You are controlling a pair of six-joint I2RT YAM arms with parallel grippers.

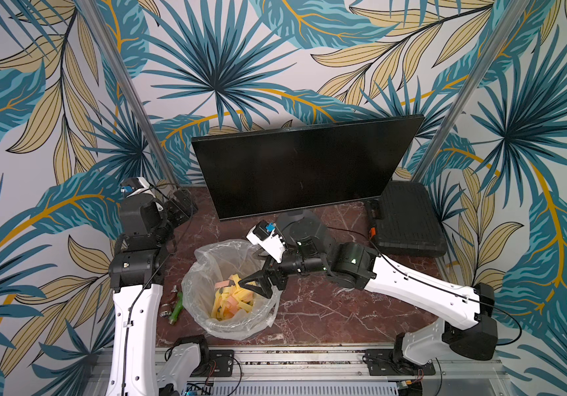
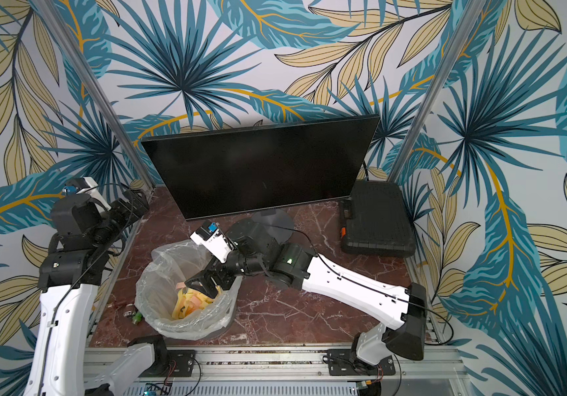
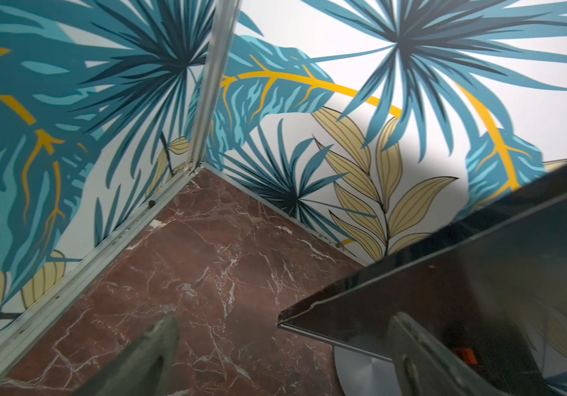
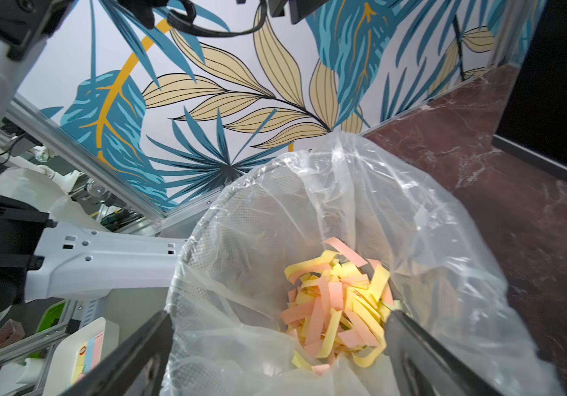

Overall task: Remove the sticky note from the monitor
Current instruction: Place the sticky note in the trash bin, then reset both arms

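The monitor [image 1: 302, 164] [image 2: 258, 168] stands at the back of the table, and no sticky note shows on its dark screen. Several yellow and pink sticky notes [image 1: 230, 301] [image 4: 336, 301] lie piled in the plastic-lined bin [image 1: 186, 284] [image 4: 189, 247]. I cannot tell any one of them apart. My right gripper [image 1: 254, 289] [image 4: 278, 319] hangs open over the bin's mouth with nothing between its fingers. By the back left corner, beside the monitor's lower left corner [image 3: 480, 291], my left gripper [image 1: 186, 200] [image 3: 283, 320] is open and empty.
A black ribbed case [image 1: 408, 219] lies at the back right beside the monitor. The monitor's round grey base [image 1: 304, 228] sits just behind my right wrist. A green tool [image 1: 176, 308] and small metal parts lie left of the bin. Patterned walls close in three sides.
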